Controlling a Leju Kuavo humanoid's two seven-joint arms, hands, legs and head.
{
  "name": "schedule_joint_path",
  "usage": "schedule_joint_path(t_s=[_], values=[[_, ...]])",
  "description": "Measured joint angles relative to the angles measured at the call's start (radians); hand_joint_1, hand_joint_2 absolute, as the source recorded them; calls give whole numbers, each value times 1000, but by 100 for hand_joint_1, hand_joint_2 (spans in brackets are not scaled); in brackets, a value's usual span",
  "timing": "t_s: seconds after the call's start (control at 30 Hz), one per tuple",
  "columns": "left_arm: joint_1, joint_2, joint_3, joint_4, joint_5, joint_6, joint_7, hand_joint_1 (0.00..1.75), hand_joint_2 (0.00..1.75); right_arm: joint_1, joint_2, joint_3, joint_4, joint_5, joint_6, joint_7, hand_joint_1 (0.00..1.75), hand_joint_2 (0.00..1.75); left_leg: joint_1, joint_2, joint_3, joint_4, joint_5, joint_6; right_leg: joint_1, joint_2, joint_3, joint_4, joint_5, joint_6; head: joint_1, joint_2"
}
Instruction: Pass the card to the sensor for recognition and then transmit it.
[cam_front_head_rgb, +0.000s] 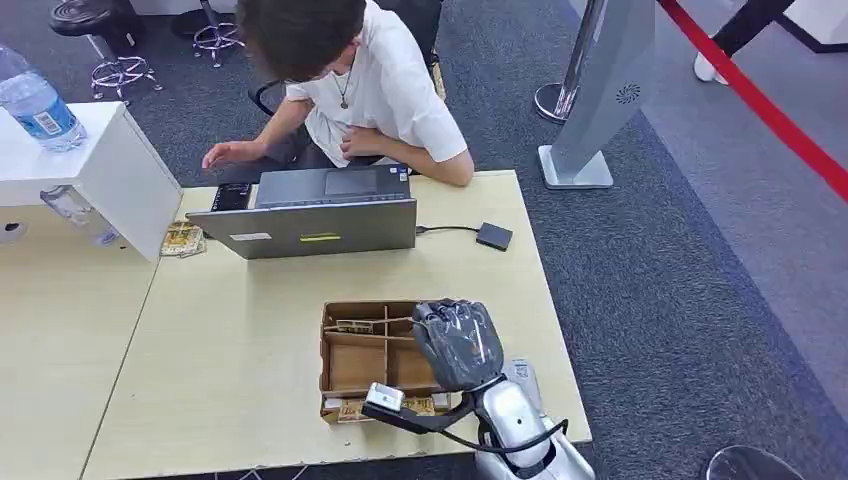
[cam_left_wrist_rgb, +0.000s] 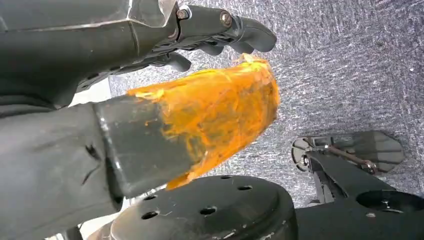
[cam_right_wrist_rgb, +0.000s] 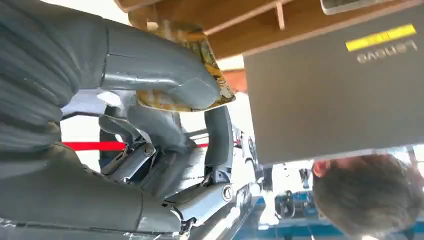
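Note:
My right hand (cam_front_head_rgb: 460, 343) hovers over the right side of a brown cardboard divider box (cam_front_head_rgb: 352, 365) near the table's front edge. In the right wrist view, the thumb of this hand (cam_right_wrist_rgb: 150, 80) presses a yellow patterned card (cam_right_wrist_rgb: 192, 36) against the fingers, right beside the box (cam_right_wrist_rgb: 240, 20). More cards lie in the box's far compartment (cam_front_head_rgb: 355, 326) and its near one (cam_front_head_rgb: 350, 408). The sensor (cam_front_head_rgb: 494, 236), a small black square pad, lies behind the box and is cabled to the laptop. My left hand (cam_left_wrist_rgb: 200, 100) hangs over the carpet, holding nothing, its thumb wrapped in orange tape.
A grey laptop (cam_front_head_rgb: 320, 215) stands behind the box, its lid back (cam_right_wrist_rgb: 340, 85) facing me. A person (cam_front_head_rgb: 350, 80) sits behind it. A white box with a water bottle (cam_front_head_rgb: 35, 105) is at the left. A stack of cards (cam_front_head_rgb: 182, 240) lies beside the laptop.

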Motion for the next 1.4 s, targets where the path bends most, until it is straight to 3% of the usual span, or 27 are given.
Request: schedule_joint_path(t_s=[0.63, 1.4], values=[[0, 0, 0, 0, 2, 4, 0, 0, 0, 45, -14, 6, -190, 24, -25, -42, 175, 175, 0, 0, 0, 0, 0, 0, 0, 0, 0, 0, 0, 0, 0, 0], [-1, 0, -2, 0, -29, 2, -3, 0, 0, -152, 26, 17, -47, -25, -24, -14, 175, 175, 0, 0, 0, 0, 2, 0, 0, 0, 0, 0, 2, 1, 0, 0]])
